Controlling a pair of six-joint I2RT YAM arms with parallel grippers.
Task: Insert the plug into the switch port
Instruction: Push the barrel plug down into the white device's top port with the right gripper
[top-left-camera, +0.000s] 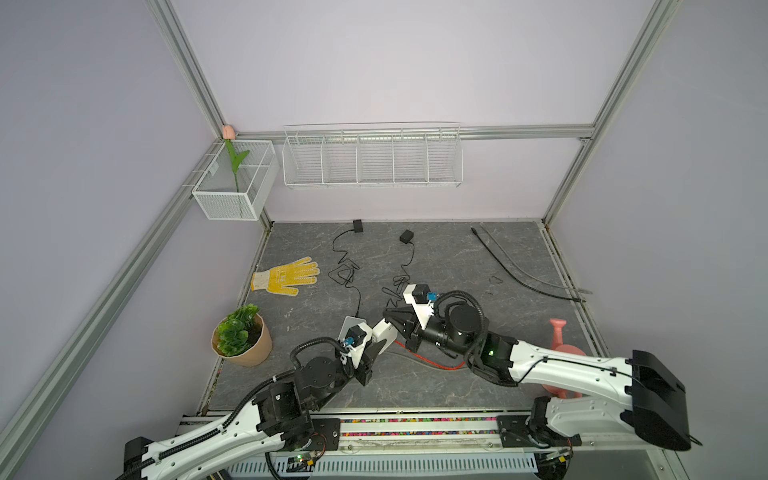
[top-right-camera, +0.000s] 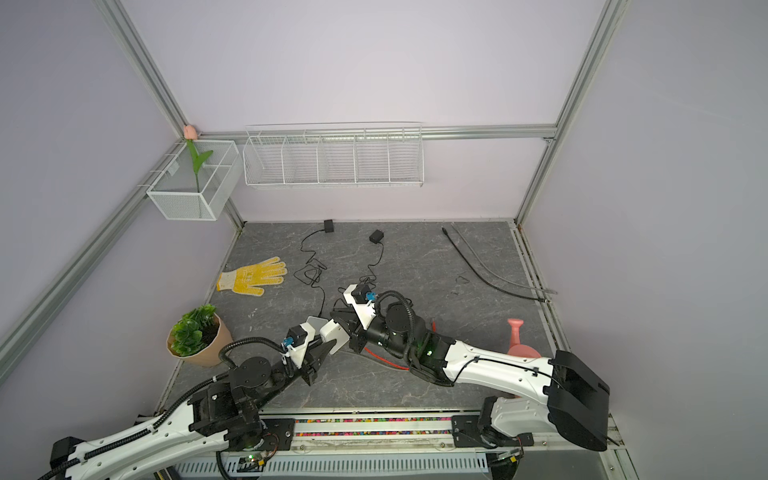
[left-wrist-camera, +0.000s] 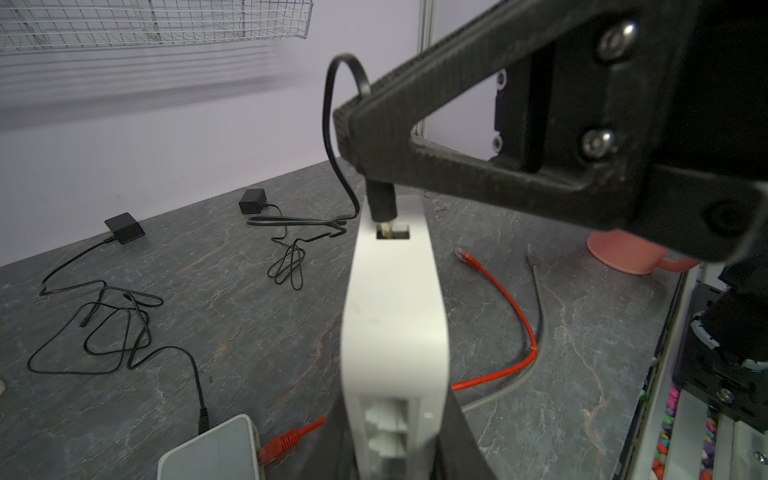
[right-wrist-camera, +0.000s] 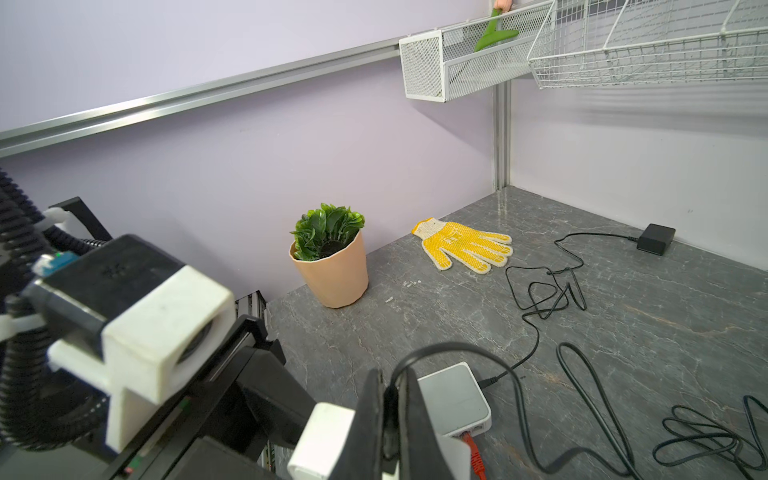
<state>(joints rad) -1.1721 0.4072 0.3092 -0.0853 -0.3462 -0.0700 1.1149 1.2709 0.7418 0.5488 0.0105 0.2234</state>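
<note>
left gripper (left-wrist-camera: 397, 415): closed around the white switch (left-wrist-camera: 395, 316). It holds it up off the table (left-wrist-camera: 249, 332), between the middle and the front edge.
right gripper (right-wrist-camera: 392, 415): pinched tight on the black plug (left-wrist-camera: 381, 201). The cord (left-wrist-camera: 332, 124) loops up behind it.
plug: its shiny tip is at the port (left-wrist-camera: 392, 232), toward one side of the slot. It looks only just started in.
step now: push the plug all the way in.
how to do it well: line the plug up straight with the hole. Push slowly. Keep the switch steady so it cannot tip. Let go only when the black part meets the white.
watch out: the cord could tug the plug crooked.
other switch (right-wrist-camera: 455, 399): lies on the table close by with cords in it. Leave it alone.
</note>
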